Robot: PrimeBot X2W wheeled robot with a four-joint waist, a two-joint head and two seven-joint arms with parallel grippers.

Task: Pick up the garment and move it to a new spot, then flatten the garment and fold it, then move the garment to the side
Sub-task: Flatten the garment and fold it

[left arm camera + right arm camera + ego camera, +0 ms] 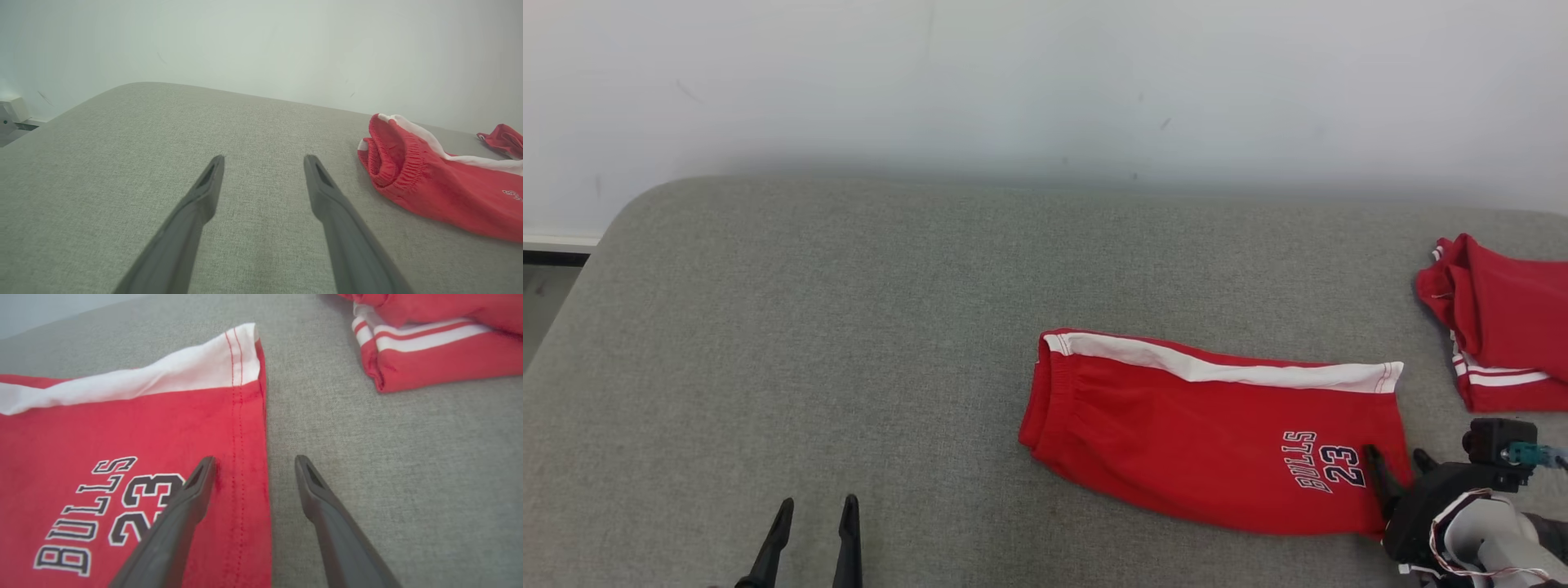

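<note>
The garment point(1209, 433) is a pair of red shorts with a white side stripe and "BULLS 23" print, lying folded lengthwise on the grey surface, waistband to the left. My right gripper point(1396, 465) stands open at the hem end; in the right wrist view point(253, 465) one finger is over the red hem point(245, 449), the other over bare grey fabric. My left gripper point(817, 514) hangs open at the lower left, well away from the shorts. In the left wrist view point(263, 161) its fingers are spread over bare surface, the elastic waistband point(392, 159) to their right.
A second red garment point(1499, 327) with white stripes lies folded at the right edge, also in the right wrist view point(433, 347). The grey padded surface point(809, 327) has a rounded far-left corner and meets a white wall point(1013, 82) behind.
</note>
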